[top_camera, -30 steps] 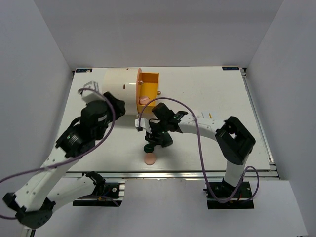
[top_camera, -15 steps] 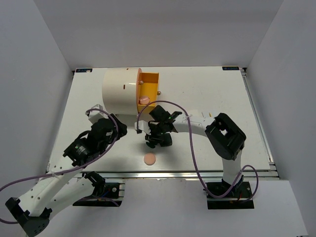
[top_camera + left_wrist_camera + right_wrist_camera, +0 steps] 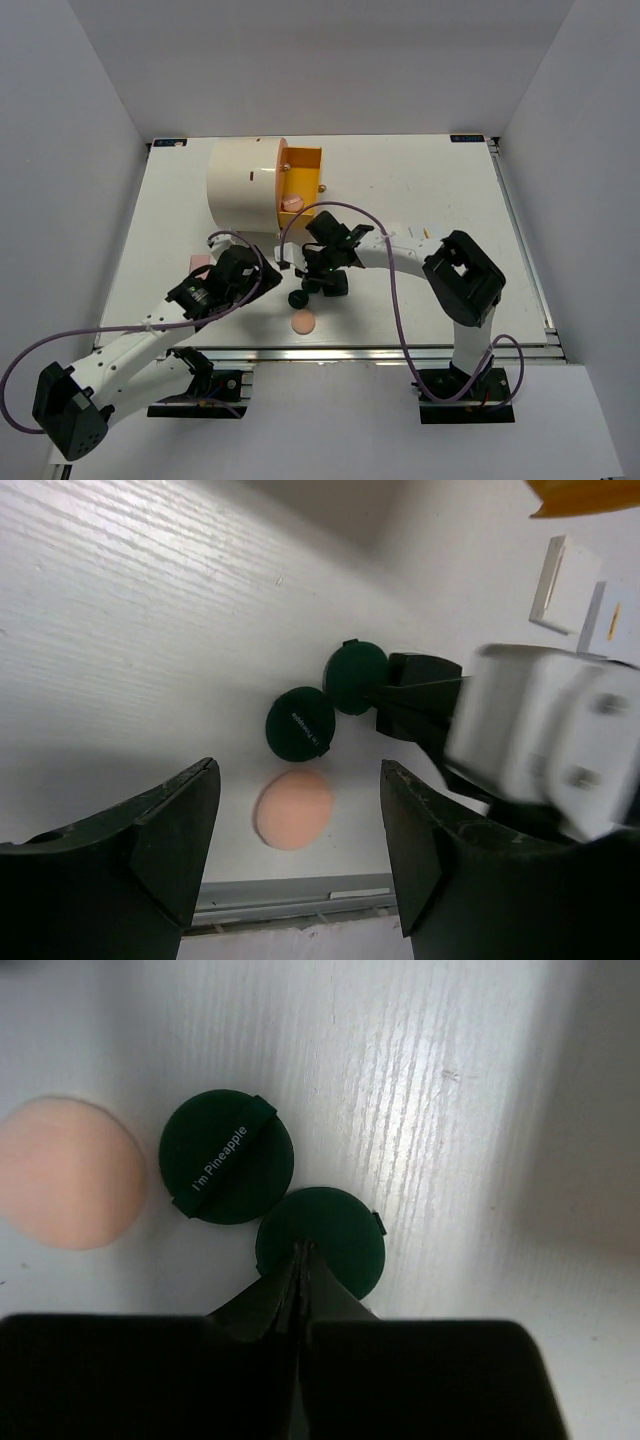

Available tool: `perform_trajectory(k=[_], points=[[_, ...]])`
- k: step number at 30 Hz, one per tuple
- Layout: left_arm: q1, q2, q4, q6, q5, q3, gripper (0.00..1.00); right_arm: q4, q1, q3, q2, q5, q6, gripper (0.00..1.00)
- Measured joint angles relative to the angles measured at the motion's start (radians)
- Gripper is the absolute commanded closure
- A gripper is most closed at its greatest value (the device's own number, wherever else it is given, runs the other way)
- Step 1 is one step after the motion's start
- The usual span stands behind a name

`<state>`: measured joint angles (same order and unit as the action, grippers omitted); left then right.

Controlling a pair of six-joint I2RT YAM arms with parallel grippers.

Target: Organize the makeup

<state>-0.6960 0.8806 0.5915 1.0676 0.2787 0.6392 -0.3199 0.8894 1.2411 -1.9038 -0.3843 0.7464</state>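
Swinging in low toward the middle, the left arm has uncovered a pink pad point(image 3: 200, 262) at the far left of the tabletop point(image 3: 430, 180). The left gripper point(image 3: 300, 770) hovers with its jaws spread wide over three discs lying flat near the front edge. Nearest it is the peach disc point(image 3: 294, 808). Just beside that lies the banded green disc point(image 3: 300, 723), whose "I'm Pineapple" band runs diagonally, lower left to upper right in the right wrist view. The tabbed green disc point(image 3: 322, 1240) touches it, its small tab pointing right in that view. The right gripper point(image 3: 302, 1248) has its jaws pressed together, tips at this disc's near edge. White square tiles point(image 3: 565, 580) lie further right.
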Motion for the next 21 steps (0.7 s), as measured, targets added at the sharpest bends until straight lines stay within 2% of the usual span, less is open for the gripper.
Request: perform_trajectory(k=[9,10,11,12,17,21], points=[[0.000,0.085,-0.104,0.014,-0.081,-0.069,0.25,0.054,-0.062,-0.014,0.224,-0.111,-0.056,1.00],[0.000,0.093,-0.114,0.013,-0.086,-0.075,0.25,0.063,-0.068,-0.016,0.247,-0.117,-0.061,0.93],[0.000,0.101,-0.120,0.013,-0.093,-0.080,0.25,0.072,-0.073,-0.017,0.270,-0.120,-0.068,0.78],[0.000,0.110,-0.129,0.012,-0.099,-0.084,0.25,0.080,-0.076,-0.019,0.286,-0.122,-0.076,0.56],[0.000,0.129,-0.150,0.007,-0.112,-0.093,0.25,0.069,-0.075,-0.018,0.235,-0.117,-0.074,0.11],[0.000,0.106,-0.143,0.008,-0.110,-0.094,0.25,0.044,-0.067,-0.018,0.119,-0.092,-0.063,0.11]])
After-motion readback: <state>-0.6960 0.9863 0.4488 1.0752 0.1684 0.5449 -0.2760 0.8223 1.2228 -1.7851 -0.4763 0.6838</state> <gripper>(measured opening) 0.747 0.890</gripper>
